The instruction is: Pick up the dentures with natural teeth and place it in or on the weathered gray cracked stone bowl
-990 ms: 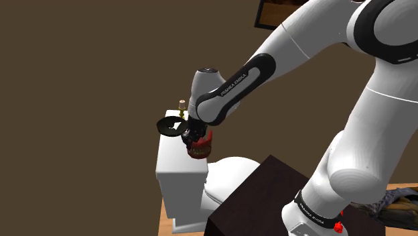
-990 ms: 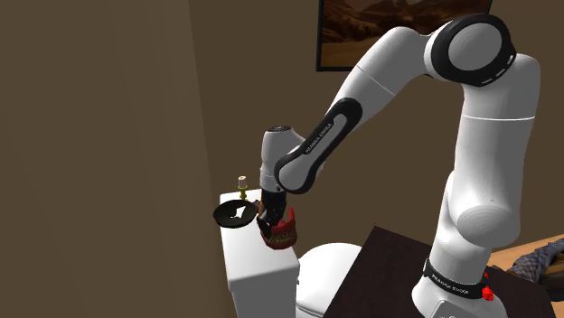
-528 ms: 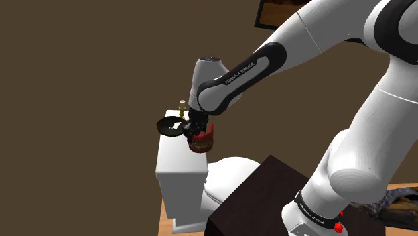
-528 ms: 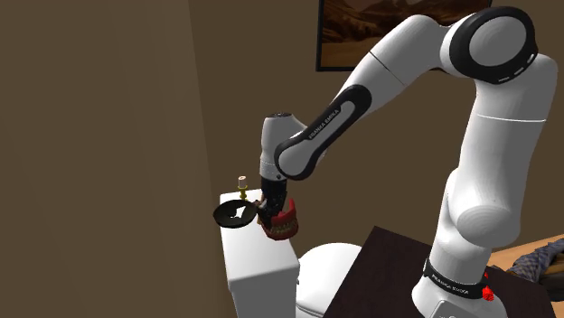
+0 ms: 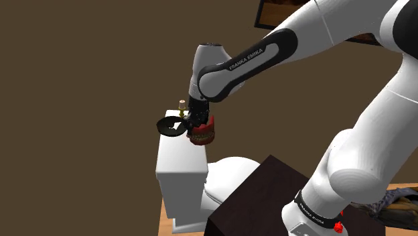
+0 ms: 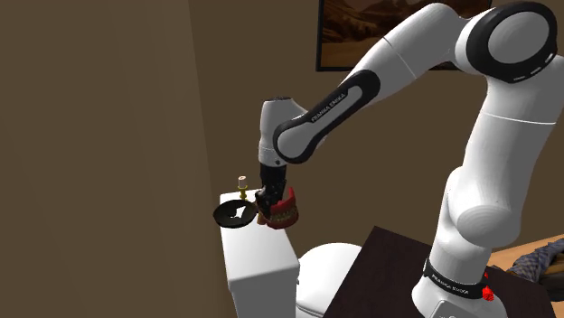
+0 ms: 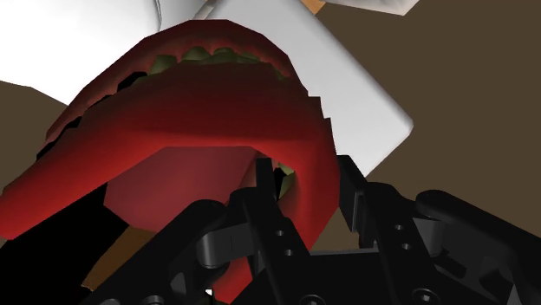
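Observation:
My black gripper (image 5: 195, 125) (image 6: 268, 201) is shut on the red dentures (image 5: 203, 130) (image 6: 285, 210), holding them in the air above the white toilet tank (image 5: 179, 161) (image 6: 259, 256). In the wrist view the dentures (image 7: 199, 113) arch right in front of the fingers (image 7: 264, 186), which clasp one red gum wall; yellowish teeth line the far rim. The dark bowl (image 5: 169, 125) (image 6: 234, 213) sits on the tank lid, just beside the gripper on the shoulder view's left. The dentures hang a little above the bowl's rim height, next to it.
A small brass-coloured stand with a pale top (image 5: 181, 104) (image 6: 241, 185) is on the tank behind the bowl. The white toilet seat (image 5: 228, 175), a dark brown cabinet top (image 5: 268, 194) and a brown wall surround the spot. A framed picture (image 6: 398, 23) hangs high.
The gripper has risen with the dentures. The upper arm has swung higher. The grip stays shut.

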### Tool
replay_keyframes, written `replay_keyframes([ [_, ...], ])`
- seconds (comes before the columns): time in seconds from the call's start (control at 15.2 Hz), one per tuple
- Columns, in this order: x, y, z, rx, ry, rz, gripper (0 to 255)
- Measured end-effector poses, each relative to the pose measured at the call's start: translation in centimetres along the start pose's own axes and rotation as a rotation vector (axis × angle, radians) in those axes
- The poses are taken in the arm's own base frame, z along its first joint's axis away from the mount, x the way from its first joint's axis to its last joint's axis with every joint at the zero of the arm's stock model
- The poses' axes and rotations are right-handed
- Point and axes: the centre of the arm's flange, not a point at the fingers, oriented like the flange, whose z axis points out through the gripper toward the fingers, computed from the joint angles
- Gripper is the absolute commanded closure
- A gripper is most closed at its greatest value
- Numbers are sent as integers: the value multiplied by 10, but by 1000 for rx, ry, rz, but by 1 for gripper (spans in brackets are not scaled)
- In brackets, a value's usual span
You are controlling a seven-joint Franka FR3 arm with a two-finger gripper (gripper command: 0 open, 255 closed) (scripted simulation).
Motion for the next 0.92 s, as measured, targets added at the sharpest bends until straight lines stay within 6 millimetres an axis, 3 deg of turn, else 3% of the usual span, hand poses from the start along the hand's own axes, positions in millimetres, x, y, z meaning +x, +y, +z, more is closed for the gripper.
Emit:
replay_keyframes([
  [0.2,16,1,-11,0,0,0,255],
  [0.92,157,16,-19,0,-1,0,255],
])
